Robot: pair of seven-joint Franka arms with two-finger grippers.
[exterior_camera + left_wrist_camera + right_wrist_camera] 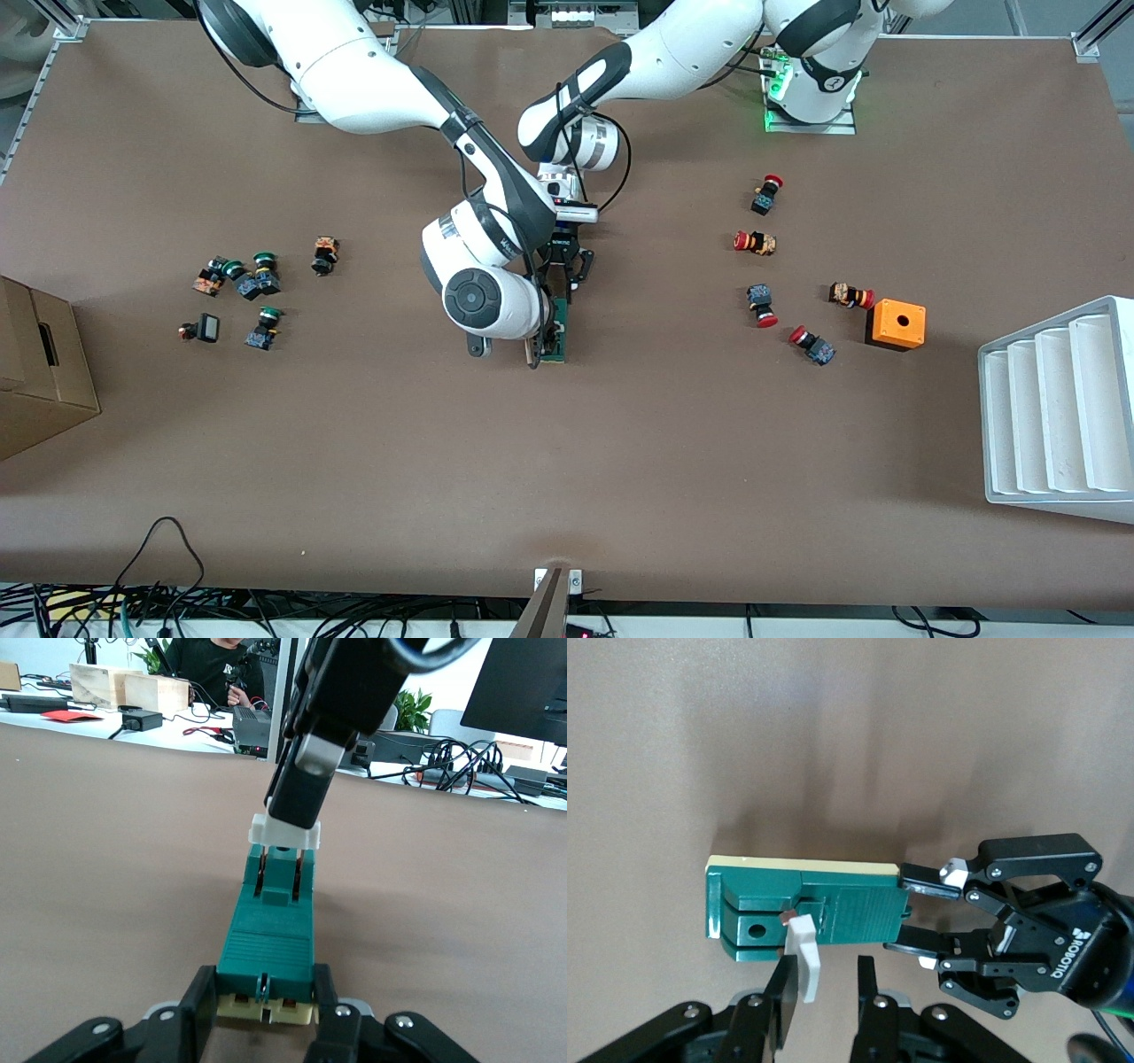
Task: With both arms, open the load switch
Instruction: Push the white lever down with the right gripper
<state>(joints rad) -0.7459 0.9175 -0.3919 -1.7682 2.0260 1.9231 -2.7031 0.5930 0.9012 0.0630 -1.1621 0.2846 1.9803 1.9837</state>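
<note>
Brown tabletop fills the scene, and at its middle lies the switch (559, 330), a slim dark-green block resting flat. At the switch's end nearer the front camera the right gripper (819, 979) is part open at the white tab (803, 955); one finger (782, 988) presses the tab's side, and the tab stands out from the green body. At the switch's other end, nearer the robots' bases, the left gripper (263, 1001) clamps the block's cream-edged end between both fingers (199, 1005), jaws pressed against its two sides. Red buttons (756, 242) and an orange box (896, 324) sit toward the left arm's end, green buttons (264, 266) toward the right arm's end.
</note>
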